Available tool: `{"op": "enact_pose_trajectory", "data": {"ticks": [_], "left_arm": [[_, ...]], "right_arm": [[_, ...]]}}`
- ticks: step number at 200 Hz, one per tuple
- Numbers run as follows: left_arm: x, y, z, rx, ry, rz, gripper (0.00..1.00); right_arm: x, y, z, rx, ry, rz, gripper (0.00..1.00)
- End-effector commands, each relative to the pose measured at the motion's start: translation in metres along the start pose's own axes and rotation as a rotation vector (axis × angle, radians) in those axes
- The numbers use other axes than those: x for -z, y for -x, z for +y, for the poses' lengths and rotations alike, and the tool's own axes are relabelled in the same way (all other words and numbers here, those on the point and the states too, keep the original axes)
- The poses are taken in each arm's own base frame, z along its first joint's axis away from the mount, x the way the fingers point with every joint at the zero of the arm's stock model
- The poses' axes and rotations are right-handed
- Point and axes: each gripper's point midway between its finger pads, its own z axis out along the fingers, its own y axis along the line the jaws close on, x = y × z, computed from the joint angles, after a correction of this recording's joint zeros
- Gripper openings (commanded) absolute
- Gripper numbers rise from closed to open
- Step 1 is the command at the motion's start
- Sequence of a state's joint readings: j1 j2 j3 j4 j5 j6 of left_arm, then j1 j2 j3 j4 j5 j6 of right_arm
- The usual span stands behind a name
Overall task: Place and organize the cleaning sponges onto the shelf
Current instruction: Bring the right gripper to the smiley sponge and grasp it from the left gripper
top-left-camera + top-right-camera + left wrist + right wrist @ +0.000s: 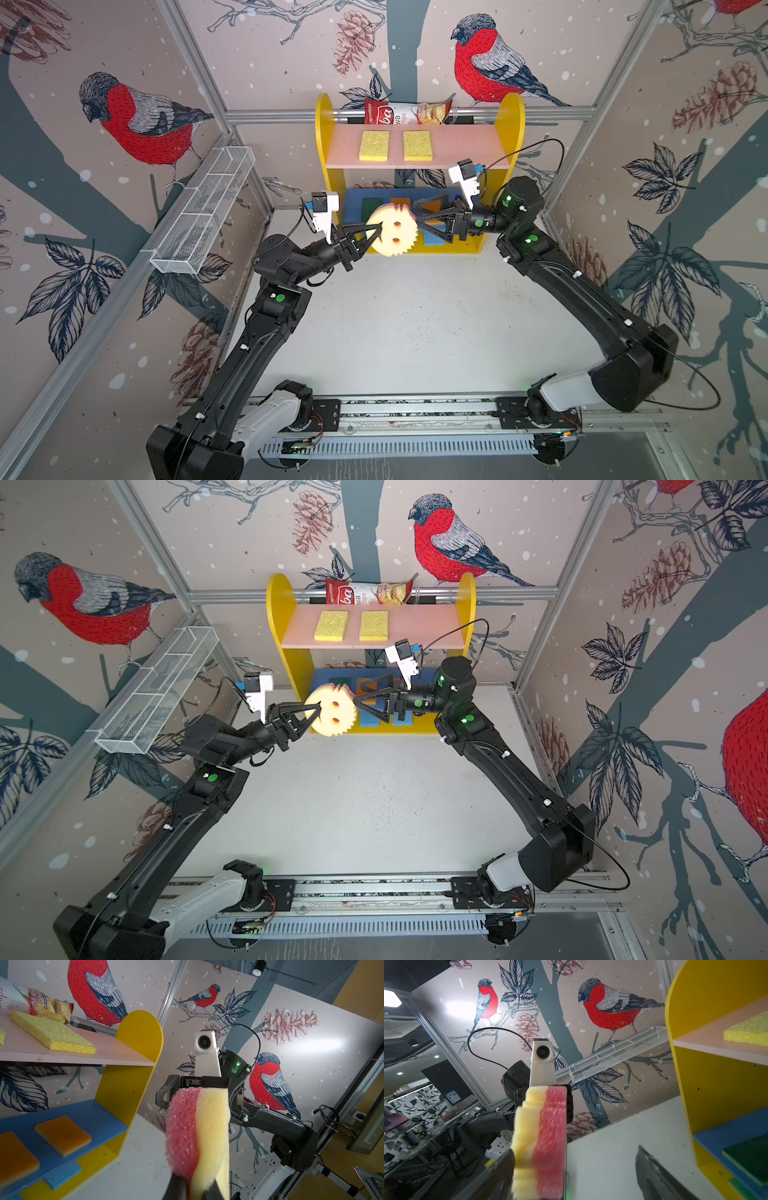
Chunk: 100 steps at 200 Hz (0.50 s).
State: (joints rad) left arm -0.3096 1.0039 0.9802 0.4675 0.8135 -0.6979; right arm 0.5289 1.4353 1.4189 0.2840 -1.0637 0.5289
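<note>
A round pale-yellow smiley sponge (pixel 395 235) (pixel 332 712) with a pink underside (pixel 182 1130) hangs in the air in front of the shelf (pixel 324 124) (pixel 278 600). My left gripper (pixel 379 227) (pixel 319 707) (pixel 191 1186) is shut on its left edge. The right gripper (pixel 417 212) (pixel 358 696) (pixel 575 1149) stands open around the sponge's toothed right edge (pixel 539 1142); one finger is beside it, the other well apart. Two yellow sponges (pixel 374 145) (pixel 417 145) lie on the pink top board. Orange sponges (pixel 63 1135) and a green sponge (pixel 749 1157) lie on the blue middle board, and a blue sponge (pixel 62 1176) on the base.
A red-and-white chips bag (pixel 405 112) rests behind the shelf's top board. A white wire-mesh basket (pixel 203 212) hangs on the left wall. The white tabletop (pixel 415 324) stretches from the shelf to the arms' rail at the front.
</note>
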Motion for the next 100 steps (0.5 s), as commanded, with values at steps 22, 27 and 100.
{"op": "enact_pose_trajectory", "data": {"ticks": [22,27,100], "left_arm": [[0.004,0.012,-0.006,-0.035,-0.025,-0.043,0.0],[0.004,0.012,-0.005,-0.036,-0.022,-0.044,0.0],[0.004,0.008,0.004,0.004,-0.021,-0.051,0.0]], "right_arm": [[0.009,0.012,0.018,0.048,0.033,-0.043,0.93],[0.009,0.011,0.017,0.047,0.032,-0.041,0.93],[-0.04,-0.006,0.016,0.012,0.104,0.057,0.85]]}}
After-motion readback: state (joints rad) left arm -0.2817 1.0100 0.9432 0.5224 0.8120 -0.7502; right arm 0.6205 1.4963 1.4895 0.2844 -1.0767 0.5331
